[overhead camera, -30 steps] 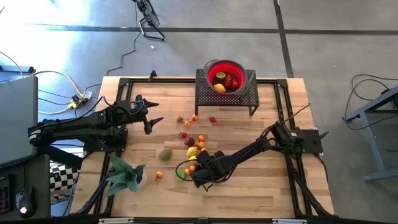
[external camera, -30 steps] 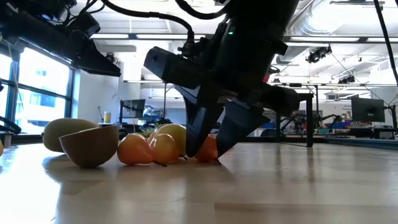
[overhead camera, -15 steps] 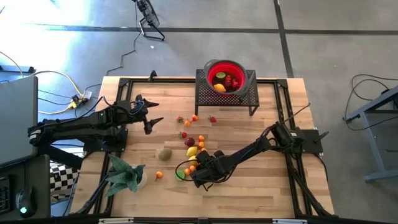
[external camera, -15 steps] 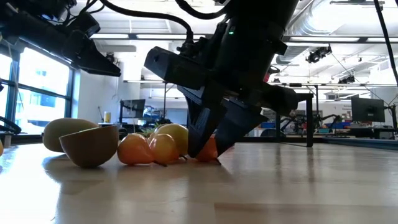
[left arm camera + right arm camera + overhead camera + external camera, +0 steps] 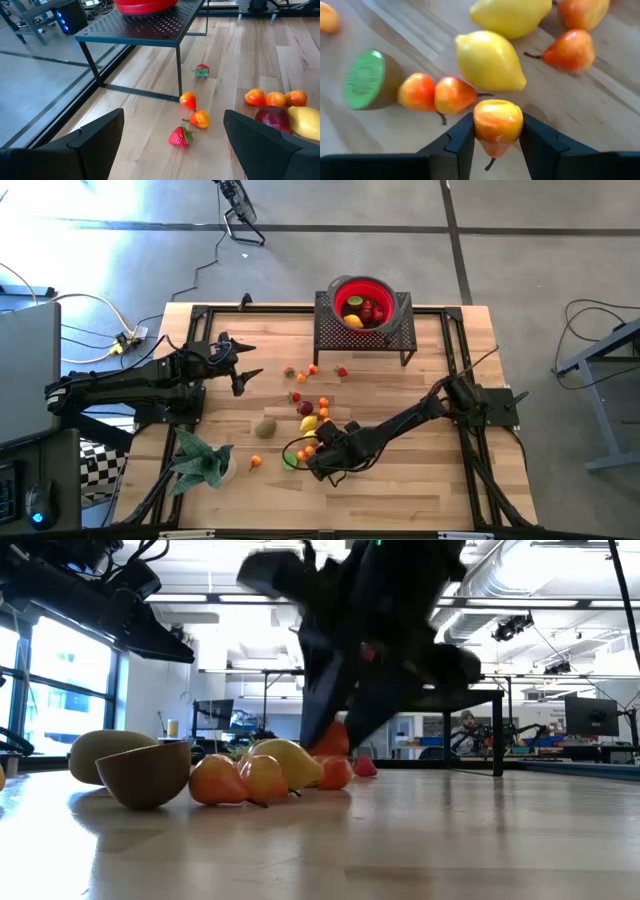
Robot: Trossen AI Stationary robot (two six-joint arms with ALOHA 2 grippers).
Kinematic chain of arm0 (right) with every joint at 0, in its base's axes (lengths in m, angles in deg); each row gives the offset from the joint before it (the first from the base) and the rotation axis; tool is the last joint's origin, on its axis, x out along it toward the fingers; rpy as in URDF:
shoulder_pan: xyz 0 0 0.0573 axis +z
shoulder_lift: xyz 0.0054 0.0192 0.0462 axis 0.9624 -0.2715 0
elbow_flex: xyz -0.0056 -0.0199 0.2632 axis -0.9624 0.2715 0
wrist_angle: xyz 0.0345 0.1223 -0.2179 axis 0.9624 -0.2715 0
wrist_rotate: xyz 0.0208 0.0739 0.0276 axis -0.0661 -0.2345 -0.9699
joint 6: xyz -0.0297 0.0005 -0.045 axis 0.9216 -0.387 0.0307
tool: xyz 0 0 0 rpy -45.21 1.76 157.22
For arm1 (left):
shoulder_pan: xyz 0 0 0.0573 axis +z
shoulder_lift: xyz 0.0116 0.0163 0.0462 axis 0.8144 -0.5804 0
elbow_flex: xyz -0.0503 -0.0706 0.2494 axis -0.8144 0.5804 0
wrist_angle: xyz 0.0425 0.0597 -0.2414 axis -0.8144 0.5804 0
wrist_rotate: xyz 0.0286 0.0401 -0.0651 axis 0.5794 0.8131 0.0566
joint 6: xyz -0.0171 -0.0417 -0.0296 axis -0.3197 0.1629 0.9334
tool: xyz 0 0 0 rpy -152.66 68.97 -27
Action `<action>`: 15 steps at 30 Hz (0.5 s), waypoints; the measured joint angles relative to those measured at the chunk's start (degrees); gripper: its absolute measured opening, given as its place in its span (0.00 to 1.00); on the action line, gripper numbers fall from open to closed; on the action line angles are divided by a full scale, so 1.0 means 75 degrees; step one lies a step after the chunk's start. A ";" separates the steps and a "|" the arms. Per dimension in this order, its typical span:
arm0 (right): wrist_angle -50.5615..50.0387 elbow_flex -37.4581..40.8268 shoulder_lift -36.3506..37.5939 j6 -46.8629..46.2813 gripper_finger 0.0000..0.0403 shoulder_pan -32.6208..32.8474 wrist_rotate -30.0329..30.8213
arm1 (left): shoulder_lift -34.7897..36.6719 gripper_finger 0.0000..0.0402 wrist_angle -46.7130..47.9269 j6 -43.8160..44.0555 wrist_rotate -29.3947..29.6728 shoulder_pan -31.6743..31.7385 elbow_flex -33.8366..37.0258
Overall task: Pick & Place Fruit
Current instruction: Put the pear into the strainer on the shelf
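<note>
Gripping a small orange pear-shaped fruit (image 5: 497, 122) across its belly, the right end effector (image 5: 496, 142) holds something light, hard, slippery.

The left end effector (image 5: 170, 142) waits wide open.

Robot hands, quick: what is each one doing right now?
Left gripper: open, holding nothing.
Right gripper: shut on a small orange fruit, lifted off the table.

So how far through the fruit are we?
Done: a few fruits sit in the red bowl on the black stand. In hand: the right tool is shut on a small orange fruit. Left: over a dozen loose fruits on the table; the left tool waits open.
</note>
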 joint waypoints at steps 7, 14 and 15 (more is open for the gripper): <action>-0.0005 0.0000 0.0661 0.0231 0.32 0.0000 0.0164 | -0.0003 0.84 0.0000 0.0000 -0.0001 0.0000 0.0002; -0.0040 0.0000 0.1380 0.0695 0.32 -0.0028 0.0623 | -0.0003 0.84 0.0000 0.0000 0.0000 0.0000 0.0002; -0.0057 0.0000 0.1508 0.0743 0.32 -0.0043 0.0696 | -0.0003 0.84 0.0000 0.0000 0.0000 0.0000 0.0002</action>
